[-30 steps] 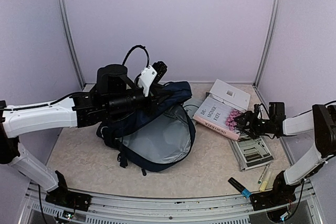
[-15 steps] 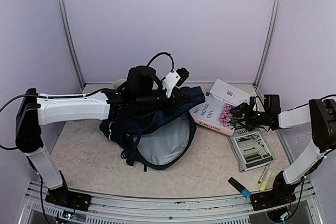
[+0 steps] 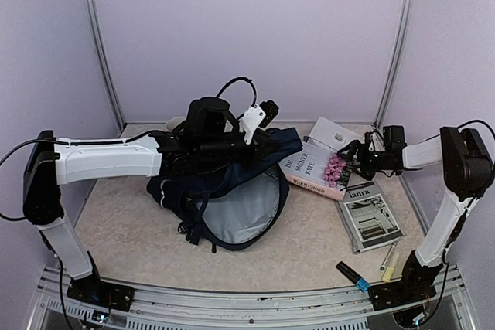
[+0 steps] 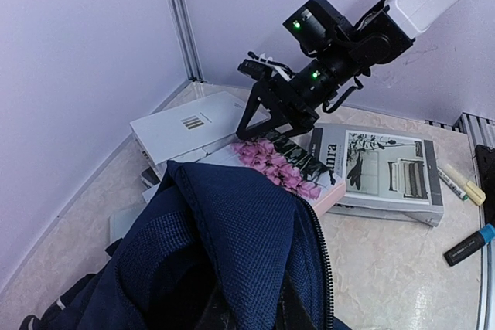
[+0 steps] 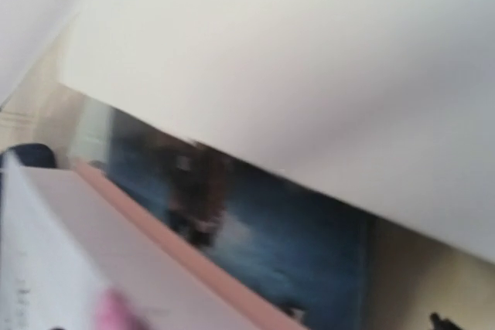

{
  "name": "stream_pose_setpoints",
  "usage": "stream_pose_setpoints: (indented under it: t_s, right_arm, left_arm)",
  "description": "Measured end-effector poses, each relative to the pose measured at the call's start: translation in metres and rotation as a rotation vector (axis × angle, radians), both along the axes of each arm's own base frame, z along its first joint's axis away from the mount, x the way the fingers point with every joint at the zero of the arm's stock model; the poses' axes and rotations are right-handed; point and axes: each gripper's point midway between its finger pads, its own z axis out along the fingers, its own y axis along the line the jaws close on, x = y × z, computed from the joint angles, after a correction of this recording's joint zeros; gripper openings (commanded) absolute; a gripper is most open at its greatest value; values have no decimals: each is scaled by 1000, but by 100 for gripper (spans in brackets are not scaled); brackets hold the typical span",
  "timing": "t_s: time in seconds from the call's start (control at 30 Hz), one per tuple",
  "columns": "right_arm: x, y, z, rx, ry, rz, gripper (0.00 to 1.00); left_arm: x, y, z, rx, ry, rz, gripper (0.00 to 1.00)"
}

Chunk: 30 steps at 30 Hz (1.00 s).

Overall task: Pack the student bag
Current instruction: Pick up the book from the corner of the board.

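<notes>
Black right end effector (image 3: pixel 344 164) wider over book (image 3: pixel 309 168)

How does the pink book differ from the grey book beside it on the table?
The pink book has flowers and large dark letters on its cover; the grey book shows a black-and-white photo. The pink book lies next to the student bag, under the open right gripper; the grey book lies nearer the markers, clear of that gripper. Both lie closed, cover up.

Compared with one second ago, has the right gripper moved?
Yes. Judged against the grey booklet, which stayed put, the right gripper has moved back, toward the rear wall, and slightly left.
</notes>
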Motion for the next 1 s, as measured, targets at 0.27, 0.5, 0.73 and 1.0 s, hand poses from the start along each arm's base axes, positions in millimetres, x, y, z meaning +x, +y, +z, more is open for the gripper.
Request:
stream_pose_setpoints:
  t_s: [0.27, 0.5, 0.73, 1.0]
  right_arm:
    - [-13, 13, -19, 53, 50, 41, 97]
    - [-22, 36, -12, 184, 30, 129, 88]
    - [-24, 52, 13, 218, -25, 175, 81]
    - [-42, 81, 48, 225, -109, 240, 78]
  left_arm:
    - [-1, -5, -13, 15, 18, -21, 0]
    - [-1, -8, -20, 22, 28, -31, 0]
    - [-1, -8, -20, 22, 29, -33, 0]
    - [-1, -8, -21, 22, 28, -32, 0]
